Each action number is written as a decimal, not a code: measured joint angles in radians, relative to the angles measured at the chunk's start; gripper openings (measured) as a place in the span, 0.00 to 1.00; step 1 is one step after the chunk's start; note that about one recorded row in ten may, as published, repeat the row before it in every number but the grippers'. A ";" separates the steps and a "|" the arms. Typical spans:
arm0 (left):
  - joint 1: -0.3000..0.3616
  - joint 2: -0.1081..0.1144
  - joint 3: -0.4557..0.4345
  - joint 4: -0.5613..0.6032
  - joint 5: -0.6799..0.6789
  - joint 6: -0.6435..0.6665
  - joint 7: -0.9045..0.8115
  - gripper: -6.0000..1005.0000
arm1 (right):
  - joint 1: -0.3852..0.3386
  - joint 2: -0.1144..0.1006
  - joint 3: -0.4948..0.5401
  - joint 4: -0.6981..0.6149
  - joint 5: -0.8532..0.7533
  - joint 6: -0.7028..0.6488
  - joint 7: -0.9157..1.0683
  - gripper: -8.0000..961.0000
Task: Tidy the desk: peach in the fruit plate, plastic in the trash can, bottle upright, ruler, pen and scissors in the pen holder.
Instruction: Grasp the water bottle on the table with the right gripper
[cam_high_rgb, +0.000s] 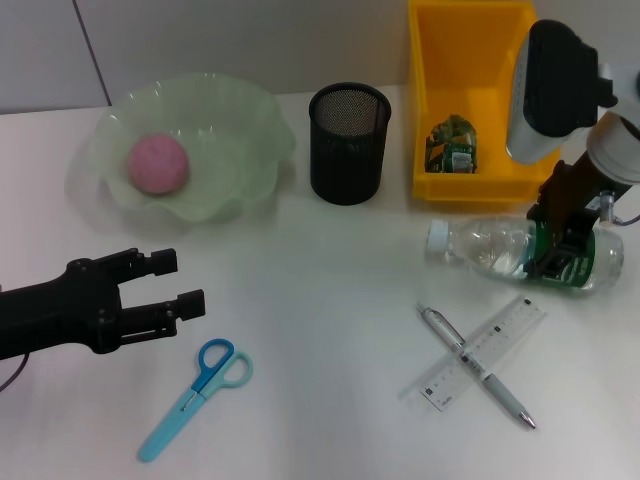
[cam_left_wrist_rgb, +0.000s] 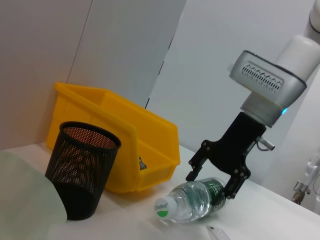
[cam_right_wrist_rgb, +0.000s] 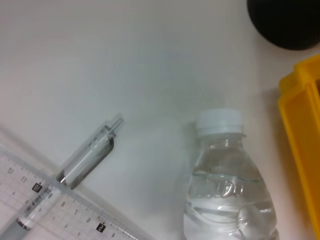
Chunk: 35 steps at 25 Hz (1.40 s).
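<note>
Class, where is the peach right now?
In the head view, the peach sits in the green fruit plate at far left, beside the black pen holder.

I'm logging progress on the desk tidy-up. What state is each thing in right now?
peach: in the fruit plate.
plastic: in the yellow trash can.
bottle: lying on its side, capped.
pen holder: upright, empty.
ruler: flat on the desk, lying across the pen.
scissors: flat on the desk, closed.
right gripper: open, straddling the bottle.
left gripper: open, above the scissors.
</note>
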<state>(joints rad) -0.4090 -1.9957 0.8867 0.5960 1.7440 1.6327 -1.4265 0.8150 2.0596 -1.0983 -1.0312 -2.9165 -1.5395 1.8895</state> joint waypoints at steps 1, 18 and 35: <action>0.000 0.000 0.000 0.000 0.000 0.000 0.000 0.74 | 0.003 0.000 -0.008 0.022 0.000 0.015 -0.001 0.73; 0.001 0.004 0.000 0.001 0.000 0.008 -0.003 0.73 | 0.006 -0.001 -0.022 0.123 -0.003 0.081 0.009 0.74; 0.004 0.005 -0.001 0.008 0.000 0.013 -0.008 0.73 | 0.003 -0.006 -0.054 0.155 -0.002 0.132 0.035 0.75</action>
<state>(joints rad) -0.4048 -1.9907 0.8854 0.6037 1.7441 1.6457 -1.4347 0.8180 2.0535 -1.1526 -0.8757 -2.9190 -1.4078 1.9243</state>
